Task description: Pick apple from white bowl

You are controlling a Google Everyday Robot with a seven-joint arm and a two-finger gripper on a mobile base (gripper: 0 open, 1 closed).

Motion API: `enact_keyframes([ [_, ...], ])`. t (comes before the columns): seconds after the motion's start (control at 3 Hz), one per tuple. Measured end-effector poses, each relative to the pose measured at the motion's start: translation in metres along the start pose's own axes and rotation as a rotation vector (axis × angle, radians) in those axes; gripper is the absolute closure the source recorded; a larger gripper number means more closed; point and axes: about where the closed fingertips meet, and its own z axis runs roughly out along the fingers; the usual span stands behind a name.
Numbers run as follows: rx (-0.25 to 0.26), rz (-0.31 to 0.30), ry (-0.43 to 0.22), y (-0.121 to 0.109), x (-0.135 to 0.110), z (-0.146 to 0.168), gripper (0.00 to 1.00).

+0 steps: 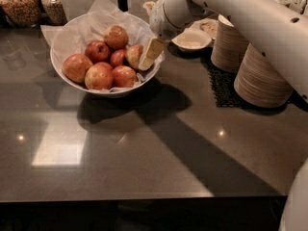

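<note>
White paper (101, 11), crumpled, lines the white bowl (102, 93) and sticks up well above its rim at the back. The bowl holds seven apples in a loose pile. The apple (132, 55) I am after sits at the bowl's right side, just inside the rim, pale tan with a reddish blush on the side turned toward the centre. To its left lie two smaller dark red apples (97, 51), and a tan one sits behind them near the back of the bowl. Three bigger ones fill the front, the leftmost a yellowish apple (77, 67) against the left rim.

Right of the white bowl and a little behind it stands a small shallow bowl (191, 38) with something pale in it. Farther right are two stacks of beige plates (262, 78) on a black mat (220, 83). Left of the bowl and behind it, two glass jars (19, 4) hold brownish bits that I cannot identify. Everything rests on a dark glossy table (144, 158).

My gripper (145, 61) reaches down over the bowl's right rim. Its cream-coloured end lies tilted against the right flank of the tan apple and hides part of it. Only that one side shows, so I cannot tell how wide my gripper stands, nor whether it has the apple clamped.
</note>
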Motion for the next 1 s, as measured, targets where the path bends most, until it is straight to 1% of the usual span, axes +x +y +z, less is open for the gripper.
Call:
enact_keyframes([
  [0.33,-0.015,-0.03,-0.004,0.0126,-0.0032,0.0162,0.0],
  [0.67,-0.016,-0.031,-0.004,0.0137,-0.0033,0.0176,0.0],
  [1.0,-0.016,-0.031,-0.004,0.0137,-0.0033,0.0176,0.19],
])
